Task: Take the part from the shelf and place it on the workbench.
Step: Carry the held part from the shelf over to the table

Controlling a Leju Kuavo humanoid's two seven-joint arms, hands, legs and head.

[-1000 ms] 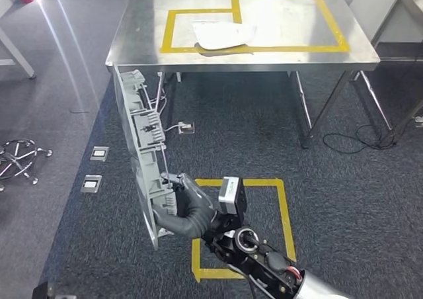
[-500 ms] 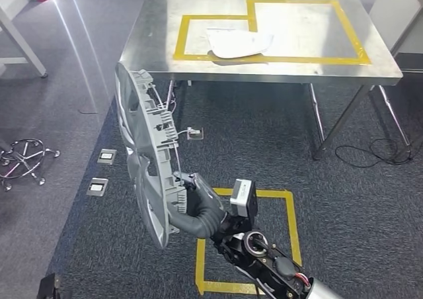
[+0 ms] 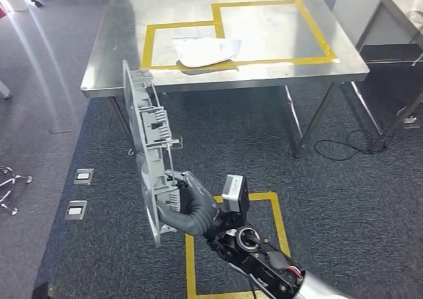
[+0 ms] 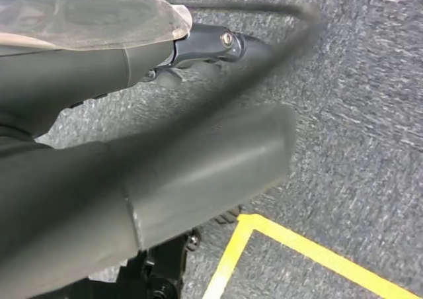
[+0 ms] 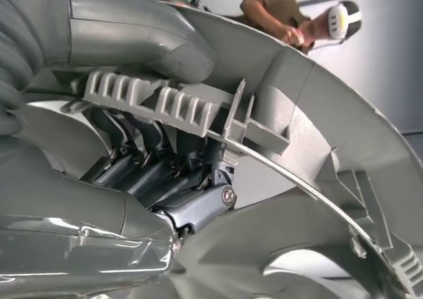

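Upright above the carpet, the grey part (image 3: 149,147) is clamped at its lower rim by the right hand (image 3: 192,206). Beyond the hand stands the steel tabletop (image 3: 125,47). The left hand (image 4: 149,173) appears curled, though blur leaves that uncertain.

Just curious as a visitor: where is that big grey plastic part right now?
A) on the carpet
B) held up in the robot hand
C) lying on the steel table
B: the right robot hand grips the grey part, edge-up, short of the workbench.
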